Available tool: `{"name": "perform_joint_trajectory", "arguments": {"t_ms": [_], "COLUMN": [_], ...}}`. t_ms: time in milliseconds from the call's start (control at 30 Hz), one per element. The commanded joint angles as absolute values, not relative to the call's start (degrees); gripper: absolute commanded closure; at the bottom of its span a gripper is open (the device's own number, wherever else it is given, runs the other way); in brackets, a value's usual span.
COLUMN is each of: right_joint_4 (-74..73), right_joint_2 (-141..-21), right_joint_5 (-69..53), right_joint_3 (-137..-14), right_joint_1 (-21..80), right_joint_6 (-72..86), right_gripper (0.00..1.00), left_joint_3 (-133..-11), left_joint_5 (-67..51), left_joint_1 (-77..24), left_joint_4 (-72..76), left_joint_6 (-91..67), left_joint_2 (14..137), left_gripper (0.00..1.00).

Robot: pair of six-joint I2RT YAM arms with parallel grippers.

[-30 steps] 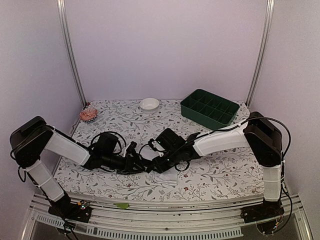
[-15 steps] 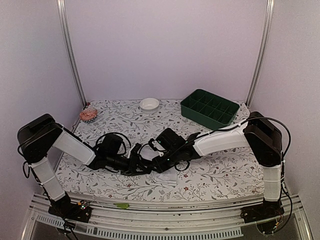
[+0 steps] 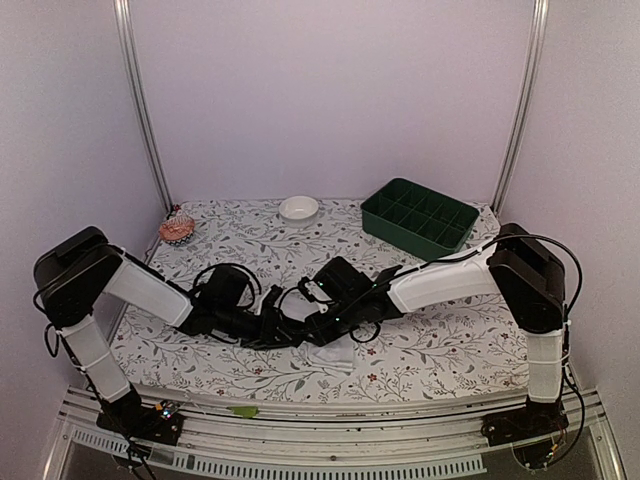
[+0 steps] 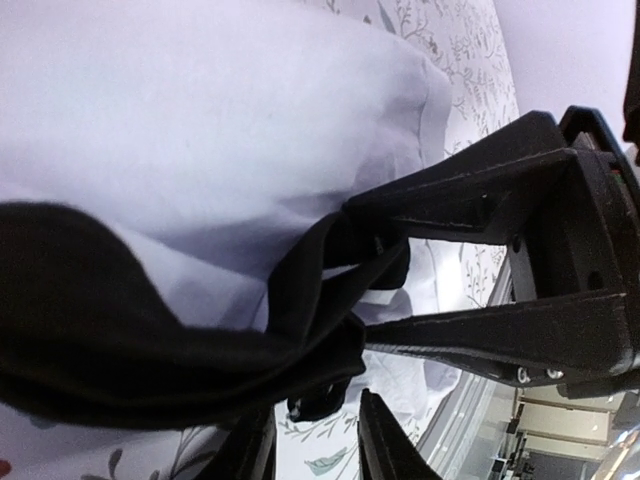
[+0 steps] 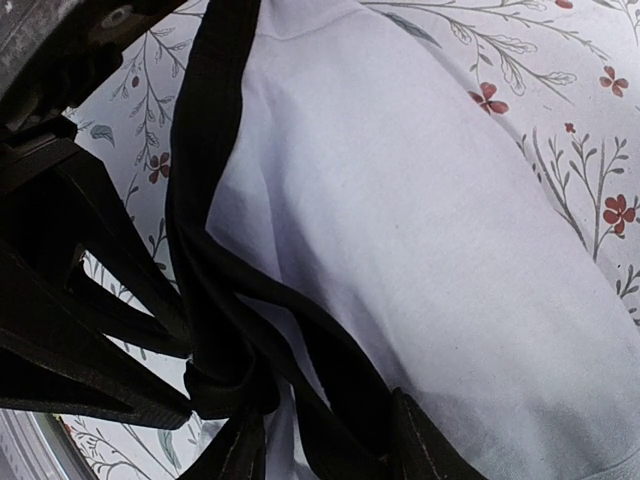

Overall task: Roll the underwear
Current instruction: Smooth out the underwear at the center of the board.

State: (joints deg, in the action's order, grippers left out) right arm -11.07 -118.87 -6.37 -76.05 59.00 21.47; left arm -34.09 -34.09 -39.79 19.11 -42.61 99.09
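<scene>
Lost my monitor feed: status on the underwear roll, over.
Right gripper shut on the underwear. Left gripper at it, grip unclear. Bowl and green tray far back, not in the way.

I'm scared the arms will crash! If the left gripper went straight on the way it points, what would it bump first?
Probably the underwear: its bunched black edge sits right in front of the left gripper. The right gripper comes next, just beyond, though how far is unclear.

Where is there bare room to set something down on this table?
Free: between the white bowl and the green tray, and front right between the right arm and the near edge of the table. Crowded: centre front, where left gripper and right gripper meet at the underwear.
</scene>
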Motion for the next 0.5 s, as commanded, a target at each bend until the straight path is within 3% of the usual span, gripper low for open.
{"name": "perform_joint_trajectory", "arguments": {"t_ms": [0,233,467], "right_joint_4": [-12.2,-12.2,-9.2], "right_joint_2": [-117.8,-117.7,-115.5], "right_joint_5": [-7.7,-7.8,-11.2], "right_joint_3": [-75.0,-75.0,-73.3], "right_joint_1": [58.8,58.9,58.8], "right_joint_6": [21.8,21.9,21.5], "right_gripper": [0.57,0.57,0.46], "left_joint_3": [-36.2,-33.6,-33.4], "left_joint_5": [-35.4,-34.0,-34.4], "left_joint_1": [-40.8,-40.9,-40.8], "left_joint_4": [20.4,15.4,3.6], "left_joint_6": [-41.8,-41.3,-39.1], "left_joint_2": [101.2,95.4,90.3], "left_gripper": [0.75,1.0,1.0]}}
